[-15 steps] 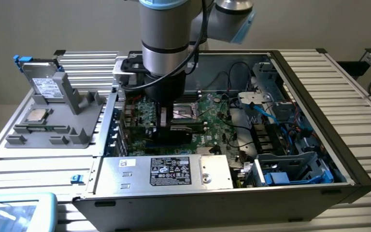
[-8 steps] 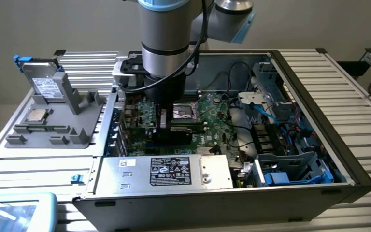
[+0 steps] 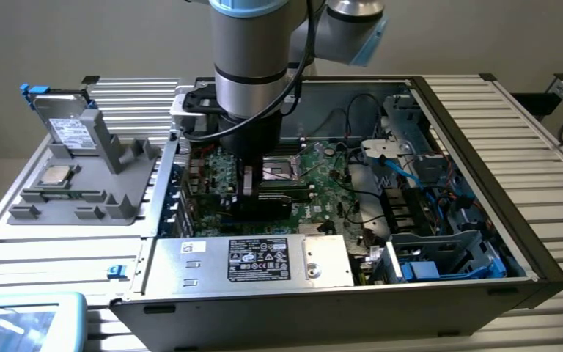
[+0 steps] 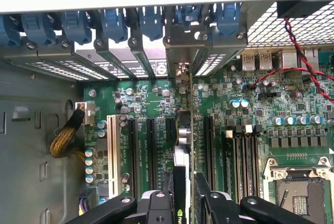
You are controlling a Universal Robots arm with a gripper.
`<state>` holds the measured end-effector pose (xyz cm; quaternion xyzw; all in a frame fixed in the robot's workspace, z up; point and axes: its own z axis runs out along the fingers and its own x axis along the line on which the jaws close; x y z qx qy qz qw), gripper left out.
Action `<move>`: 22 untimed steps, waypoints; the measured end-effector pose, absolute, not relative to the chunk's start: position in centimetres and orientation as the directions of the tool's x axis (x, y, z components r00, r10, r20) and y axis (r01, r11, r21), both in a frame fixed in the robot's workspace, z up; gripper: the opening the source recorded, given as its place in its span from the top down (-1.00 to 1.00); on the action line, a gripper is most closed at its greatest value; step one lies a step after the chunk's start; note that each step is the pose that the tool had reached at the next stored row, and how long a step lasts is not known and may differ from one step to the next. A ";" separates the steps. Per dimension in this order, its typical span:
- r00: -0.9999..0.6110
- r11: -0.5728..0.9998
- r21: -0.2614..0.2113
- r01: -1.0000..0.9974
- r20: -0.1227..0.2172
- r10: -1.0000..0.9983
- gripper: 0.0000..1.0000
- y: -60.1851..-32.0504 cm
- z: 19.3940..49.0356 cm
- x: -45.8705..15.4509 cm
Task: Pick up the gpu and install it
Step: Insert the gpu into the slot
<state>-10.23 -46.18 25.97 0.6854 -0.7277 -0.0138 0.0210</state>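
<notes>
The arm [image 3: 247, 66] reached straight down into the open computer case [image 3: 516, 220]. The case lay on the slatted metal bench [image 3: 526, 110] and took up the centre and right of the frame in the exterior view. The claw [image 3: 252, 192] was low over the green main board [image 3: 336, 165], near the middle of that frame. It sat just to the exterior view's left of the square processor socket [image 3: 286, 170].

In the wrist view the claw [image 4: 183, 185] was clamped on the gpu [image 4: 181, 135], with its black fingers [image 4: 210, 203] closed against both faces of the card. The card was seen edge-on, green board on one side and black cooler on the other. It stood upright among the long black card slots [image 4: 151, 145], in line with one of them. Its silver end bracket [image 4: 180, 70] sat at the back wall of the case, below the row of blue clips [image 4: 115, 23]. Whether its lower edge was pushed fully home in the slot I could not tell, since the card itself hid the join.

At the exterior view's left, outside the case, a grey holder [image 3: 115, 183] stood on the bench. A silver drive with blue clips [image 3: 61, 125] was propped in it at the upper left of the frame. A processor chip [image 3: 55, 174] and a thin memory stick [image 3: 61, 195] lay just below the drive. A silver power supply [image 3: 252, 260] with a black label sat in the lower middle of the frame, inside the case.
</notes>
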 end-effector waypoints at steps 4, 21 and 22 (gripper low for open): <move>-0.060 0.061 0.049 -0.997 0.012 -0.998 0.45 -46.2 25.9 -10.2; -0.060 0.060 0.049 -0.997 0.011 -0.998 0.45 -46.0 26.1 -10.5; -0.060 0.060 0.049 -0.997 0.011 -0.998 0.45 -46.0 26.2 -10.5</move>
